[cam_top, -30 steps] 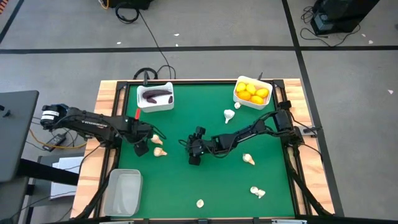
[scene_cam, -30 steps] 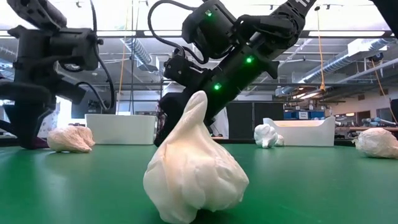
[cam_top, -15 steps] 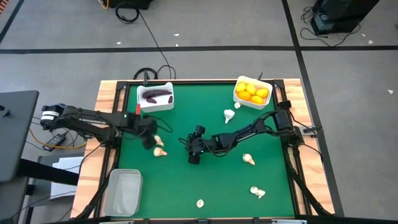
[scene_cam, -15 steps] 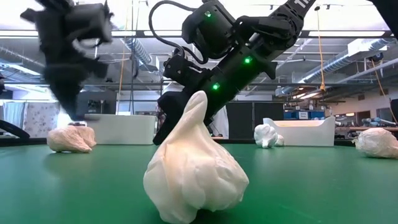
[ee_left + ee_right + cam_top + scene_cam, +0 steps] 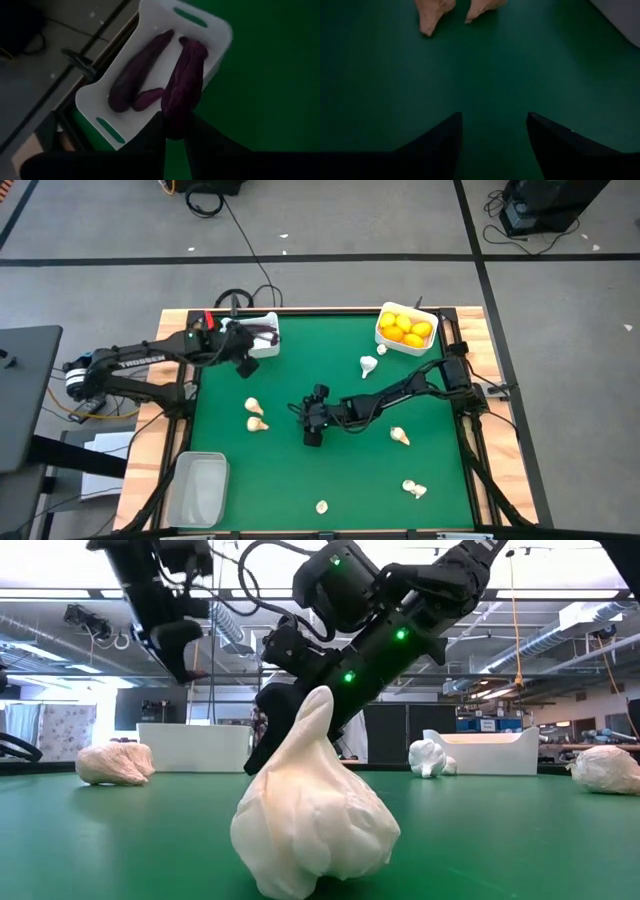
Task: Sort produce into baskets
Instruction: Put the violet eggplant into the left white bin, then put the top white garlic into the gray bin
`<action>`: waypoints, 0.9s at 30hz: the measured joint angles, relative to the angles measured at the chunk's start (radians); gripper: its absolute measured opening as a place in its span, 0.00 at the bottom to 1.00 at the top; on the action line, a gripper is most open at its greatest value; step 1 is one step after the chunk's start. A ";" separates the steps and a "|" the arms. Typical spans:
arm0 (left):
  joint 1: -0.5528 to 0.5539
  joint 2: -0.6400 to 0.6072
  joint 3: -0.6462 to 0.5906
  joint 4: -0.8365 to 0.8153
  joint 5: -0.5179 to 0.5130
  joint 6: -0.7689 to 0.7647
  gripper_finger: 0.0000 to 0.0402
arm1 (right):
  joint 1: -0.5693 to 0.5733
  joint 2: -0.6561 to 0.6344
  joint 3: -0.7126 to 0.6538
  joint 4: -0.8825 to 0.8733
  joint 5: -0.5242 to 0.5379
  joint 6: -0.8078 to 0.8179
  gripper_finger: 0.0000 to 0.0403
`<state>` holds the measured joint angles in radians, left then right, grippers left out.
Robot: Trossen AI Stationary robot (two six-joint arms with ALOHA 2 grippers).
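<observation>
My left gripper (image 5: 246, 356) hangs over the near rim of the far-left white basket (image 5: 262, 348), shut on a dark purple eggplant (image 5: 185, 80). Three more eggplants (image 5: 137, 70) lie in that basket. My right gripper (image 5: 311, 430) stands open and empty at mid-table, low over the green mat. Two garlic bulbs (image 5: 256, 414) rest on the mat between the arms, and they show ahead of the right fingers (image 5: 432, 15). Yellow citrus fills the far-right white basket (image 5: 381, 332). My left gripper pinches the eggplant's near end (image 5: 175, 117) between its two fingers. The rest of the eggplant sticks out ahead of the fingertips, along the line of the fingers. It is lifted clear, and its free end reaches over the white basket's inside.
More garlic bulbs lie loose on the mat: two near the citrus basket (image 5: 369, 364), one at mid-right (image 5: 400, 436), three at the near side (image 5: 414, 489) (image 5: 322, 506). A clear basket (image 5: 200, 488) stands at the near left corner. One bulb (image 5: 315, 810) fills the low view's foreground.
My left gripper has risen from the mat beside the two garlic bulbs. It has swung toward the table's far edge, up to the far-left white basket. The right arm has kept still.
</observation>
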<state>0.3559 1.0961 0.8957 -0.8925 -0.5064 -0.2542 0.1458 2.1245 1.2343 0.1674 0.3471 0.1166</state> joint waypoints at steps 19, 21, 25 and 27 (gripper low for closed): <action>0.272 0.078 -0.027 0.187 0.012 0.133 0.53 | 0.037 -0.248 0.001 -0.485 0.240 0.193 0.58; 0.270 0.078 -0.027 0.186 0.015 0.148 0.56 | 0.044 -0.274 0.001 -0.542 0.240 0.216 0.58; 0.226 0.069 -0.027 0.194 0.090 0.167 0.58 | 0.058 -0.326 0.001 -0.699 0.355 0.224 0.58; 0.187 0.065 -0.029 0.199 0.122 0.148 0.58 | 0.062 -0.351 0.001 -0.803 0.442 0.253 0.58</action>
<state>0.5428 1.1608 0.8670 -0.6935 -0.3842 -0.1066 0.2077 1.7739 1.2350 -0.6352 0.7888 0.3694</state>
